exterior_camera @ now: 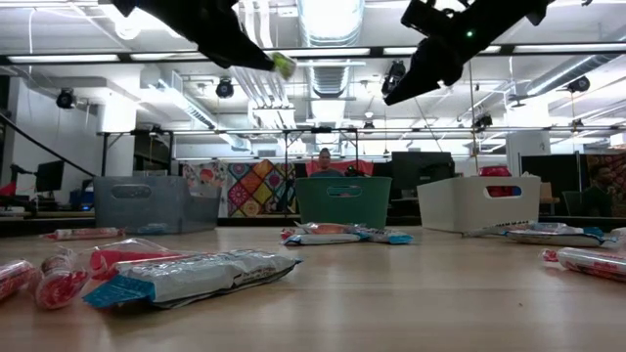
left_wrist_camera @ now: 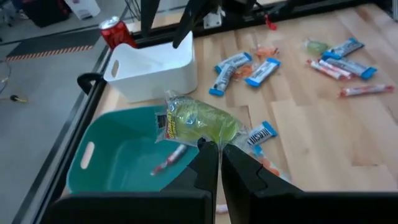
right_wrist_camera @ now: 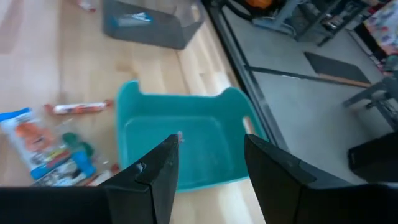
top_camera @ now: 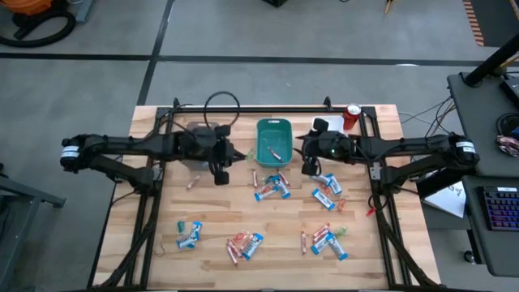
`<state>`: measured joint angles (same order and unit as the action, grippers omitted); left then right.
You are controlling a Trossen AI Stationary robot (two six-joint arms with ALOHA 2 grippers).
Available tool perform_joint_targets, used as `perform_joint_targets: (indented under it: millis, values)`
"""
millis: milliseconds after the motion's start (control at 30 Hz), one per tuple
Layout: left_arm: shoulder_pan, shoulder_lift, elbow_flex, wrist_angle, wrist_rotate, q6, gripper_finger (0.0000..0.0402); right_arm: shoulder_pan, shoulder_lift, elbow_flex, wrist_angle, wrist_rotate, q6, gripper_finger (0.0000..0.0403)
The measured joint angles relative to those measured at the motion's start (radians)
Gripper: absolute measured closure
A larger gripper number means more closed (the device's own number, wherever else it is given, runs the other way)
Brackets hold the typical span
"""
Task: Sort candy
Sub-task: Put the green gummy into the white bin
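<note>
My left gripper (left_wrist_camera: pixel 214 155) is shut on a green wrapped candy (left_wrist_camera: pixel 199 121) and hangs high over the table by the teal tray (left_wrist_camera: pixel 118 155); the low view shows the candy (exterior_camera: pixel 284 66) at its tip. My right gripper (right_wrist_camera: pixel 208 162) is open with nothing between its fingers, above the teal tray (right_wrist_camera: pixel 186 137). A slim red candy (left_wrist_camera: pixel 169 158) lies inside the teal tray. Many blue-and-white, red and orange candies (top_camera: pixel 272 186) lie scattered on the wooden table. My left gripper pinches the green candy at its near end (left_wrist_camera: pixel 208 138) between its two fingertips. The fingers slant down from the table's left side. The candy sticks out beyond the tips, lifted clear above the teal tray's rim.
A white tray (left_wrist_camera: pixel 152 68) stands to the right of the teal one, with a red can (left_wrist_camera: pixel 117 31) beside it at the table's far edge. A grey tray (right_wrist_camera: pixel 152 22) sits left of the teal tray. A black frame rail (top_camera: pixel 268 108) runs along the far edge.
</note>
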<state>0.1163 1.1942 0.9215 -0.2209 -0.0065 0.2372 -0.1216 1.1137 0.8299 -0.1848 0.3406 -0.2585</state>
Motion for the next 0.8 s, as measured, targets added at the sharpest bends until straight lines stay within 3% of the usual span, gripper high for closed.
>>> perform_joint_targets:
  millis: [167, 467, 800]
  values:
    - [0.078, 0.0, -0.002, 0.035, 0.095, 0.016, 0.0401, -0.06, 0.0, 0.0, 0.043, -0.038, -0.025, 0.0229]
    - [0.093, 0.127, -0.005, 0.245, 0.13, 0.019, 0.0401, -0.101, 0.031, 0.0, 0.219, -0.323, -0.101, 0.0229]
    - [0.093, 0.284, -0.005, 0.366, 0.158, -0.033, 0.0402, -0.093, 0.1, 0.0, 0.265, -0.338, -0.15, 0.0229]
